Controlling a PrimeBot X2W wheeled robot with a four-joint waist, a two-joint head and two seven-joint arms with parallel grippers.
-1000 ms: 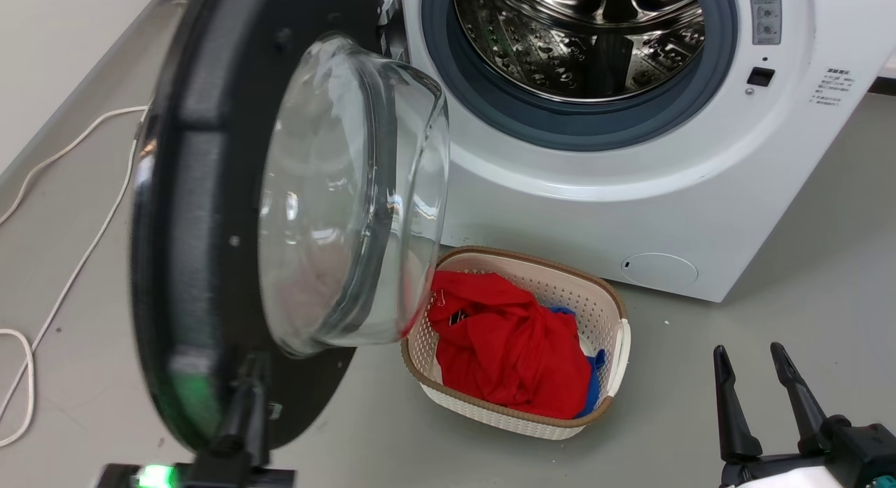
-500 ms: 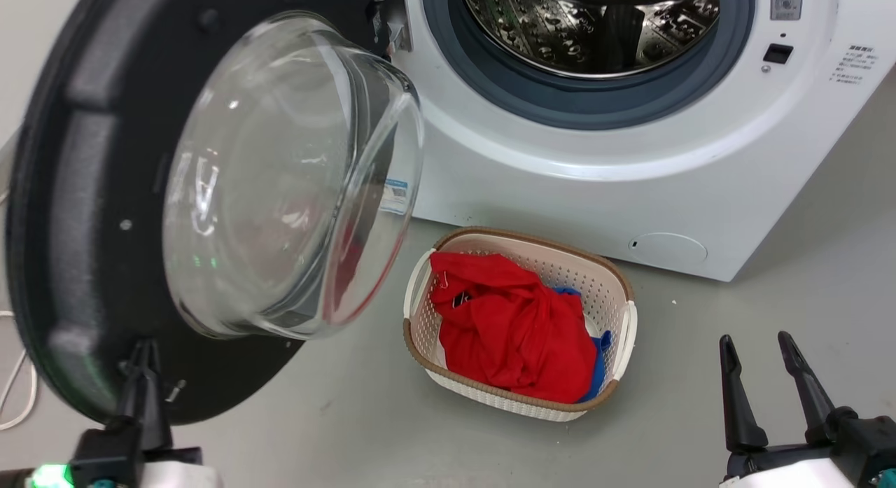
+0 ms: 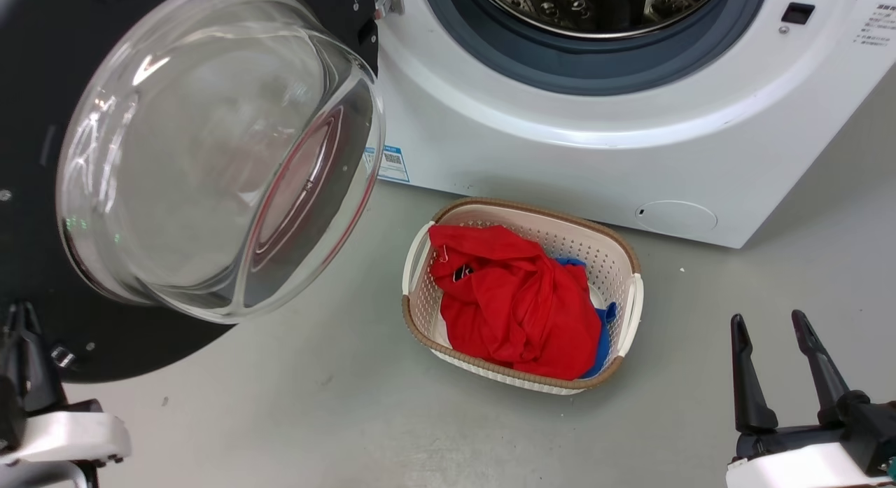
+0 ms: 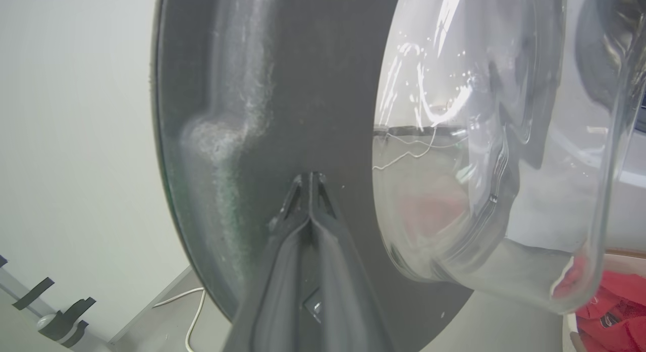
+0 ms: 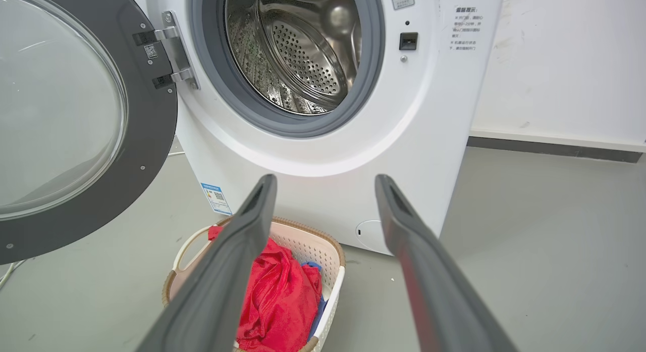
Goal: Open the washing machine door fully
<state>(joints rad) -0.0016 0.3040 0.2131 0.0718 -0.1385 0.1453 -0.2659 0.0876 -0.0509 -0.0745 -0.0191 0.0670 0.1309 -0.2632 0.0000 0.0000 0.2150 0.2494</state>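
The washing machine (image 3: 560,152) stands ahead, its drum (image 5: 298,49) uncovered. Its washing machine door (image 3: 133,344), black with a bulging glass bowl (image 3: 210,152), hangs swung out to the left on a metal hinge (image 5: 174,49). My left gripper (image 3: 21,309) sits at the door's lower edge. In the left wrist view the left gripper (image 4: 310,176) is shut, tips resting against the door's black inner face (image 4: 313,89). At the lower right, my right gripper (image 3: 767,318) stands open above the floor, holding nothing. The right wrist view has the right gripper (image 5: 325,180) pointing at the machine's front.
A white basket (image 3: 532,211) with a brown rim, holding red cloth (image 3: 518,299) and some blue cloth, sits on the grey floor in front of the machine. A white cable (image 4: 194,311) lies on the floor behind the door. A pale wall (image 5: 565,64) runs to the machine's right.
The door has swung further out to the left, away from the drum opening, and my left gripper went left with it. The head camera has shifted too. My right gripper stayed open.
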